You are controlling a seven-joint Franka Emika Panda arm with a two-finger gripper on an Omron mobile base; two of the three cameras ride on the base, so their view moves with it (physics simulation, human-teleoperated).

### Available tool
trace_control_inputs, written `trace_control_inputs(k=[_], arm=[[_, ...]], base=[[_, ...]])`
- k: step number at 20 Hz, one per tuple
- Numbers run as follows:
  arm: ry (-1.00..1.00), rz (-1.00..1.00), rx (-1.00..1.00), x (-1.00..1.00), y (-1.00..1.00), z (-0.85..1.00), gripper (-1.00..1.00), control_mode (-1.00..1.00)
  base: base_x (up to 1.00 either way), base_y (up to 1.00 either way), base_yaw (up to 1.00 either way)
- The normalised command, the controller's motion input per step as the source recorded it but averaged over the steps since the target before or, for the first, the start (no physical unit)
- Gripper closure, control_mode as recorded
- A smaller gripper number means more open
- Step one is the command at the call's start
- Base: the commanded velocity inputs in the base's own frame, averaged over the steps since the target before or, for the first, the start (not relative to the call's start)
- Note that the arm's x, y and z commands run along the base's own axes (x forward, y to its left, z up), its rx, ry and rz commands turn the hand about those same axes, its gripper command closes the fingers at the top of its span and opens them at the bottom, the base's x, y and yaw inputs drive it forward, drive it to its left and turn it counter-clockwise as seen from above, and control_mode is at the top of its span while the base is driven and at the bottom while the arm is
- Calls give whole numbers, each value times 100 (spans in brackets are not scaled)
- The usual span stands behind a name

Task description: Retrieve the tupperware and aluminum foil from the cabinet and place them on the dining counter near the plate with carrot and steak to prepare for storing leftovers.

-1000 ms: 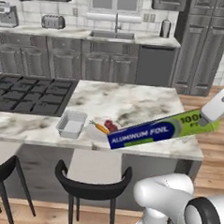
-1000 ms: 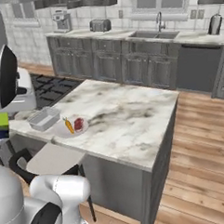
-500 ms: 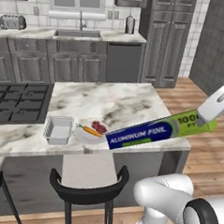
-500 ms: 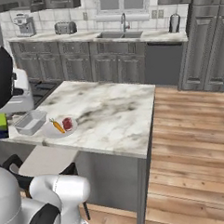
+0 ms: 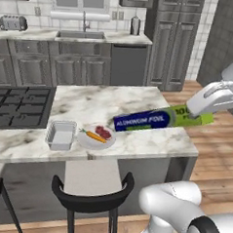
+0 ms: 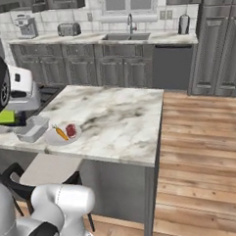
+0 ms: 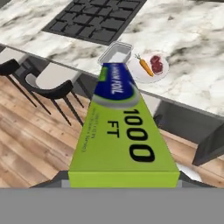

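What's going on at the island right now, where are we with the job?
The arm's gripper holds the aluminum foil box by its lime-green end, carrying it in the air above the dining counter, not yet set down. The tupperware already sits on the counter, right beside the plate with the carrot and steak. So one item is delivered and the foil is the last to place.

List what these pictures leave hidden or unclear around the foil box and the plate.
- Fingertips: in the hand view the aluminum foil covers them, so the contact cannot be seen.
- Foil box in the right base view: the arm hides all but its green end.
- Tupperware: contents too small to tell.
- Steak: detail too small.
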Motion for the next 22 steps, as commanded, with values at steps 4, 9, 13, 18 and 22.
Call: trace_control_inputs(k=[4,9,13,18,22], arm=[[-24,-18,5,24,-27,-25,100,-100],[-12,-1,14,53,-29,-28,100,-100],[-8,0,7,54,-21,-41,100,-100],[-1,-5,3,55,-4,-79,100,-100],[2,-17,9,46,0,-69,100,-100]], base=[[0,0,0],[0,0,0],[0,0,0],[0,0,0],[0,0,0]])
